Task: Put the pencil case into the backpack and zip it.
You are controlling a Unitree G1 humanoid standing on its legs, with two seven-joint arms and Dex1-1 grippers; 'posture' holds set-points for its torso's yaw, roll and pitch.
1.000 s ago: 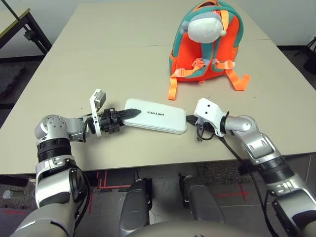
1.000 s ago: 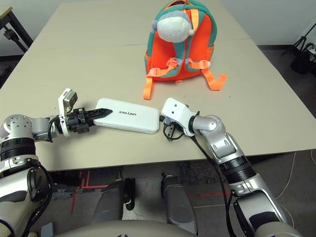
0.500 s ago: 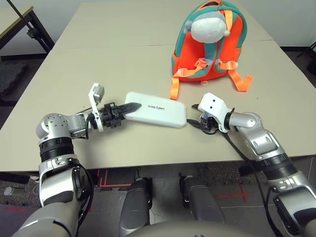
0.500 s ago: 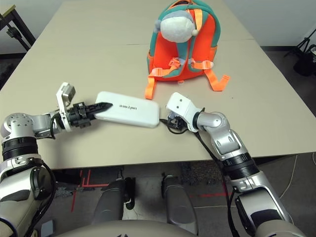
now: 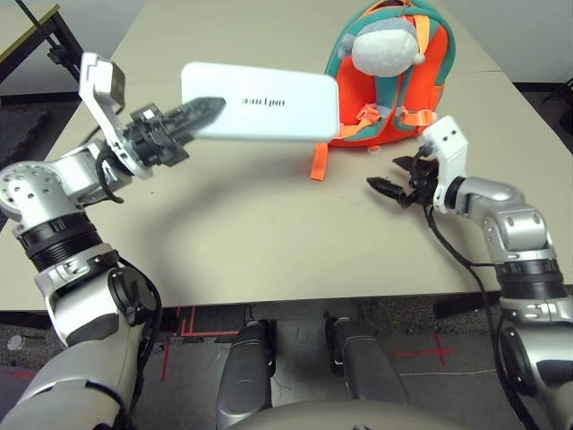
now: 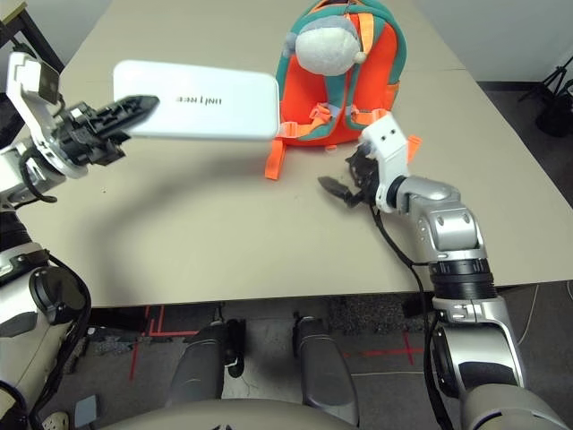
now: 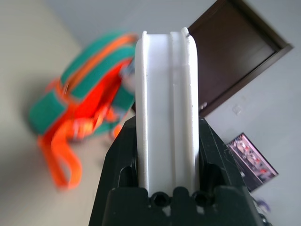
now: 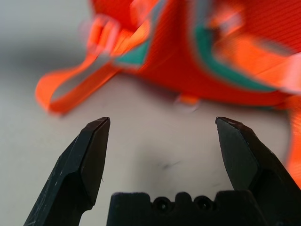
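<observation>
My left fingers [image 5: 199, 111] are clamped on one short end of the pencil case [image 5: 269, 101]. The left wrist view shows its white edge [image 7: 167, 108] seated between both black fingers, one on each face. The pencil case is held clear of the worktop [image 5: 224, 224], roughly level, with its lettered face toward my head camera. Its free end reaches across to the backpack [image 5: 389, 85] and overlaps the backpack's side nearest my left arm in the head views; whether the two touch cannot be determined.

My right fingers [image 5: 390, 177] are spread wide and hold nothing. The right wrist view shows bare worktop between the two tips, with one tip [image 8: 94, 155] well apart from the other. They hang well above the worktop, near the base of the backpack, on the side toward my right arm, pointing toward its loose orange straps [image 5: 315, 159].

The backpack stands upright on the worktop, beyond both sets of fingers, orange with teal trim. A grey-white plush charm [image 5: 387, 49] sits on its upper front. The pencil case is outside the backpack.
</observation>
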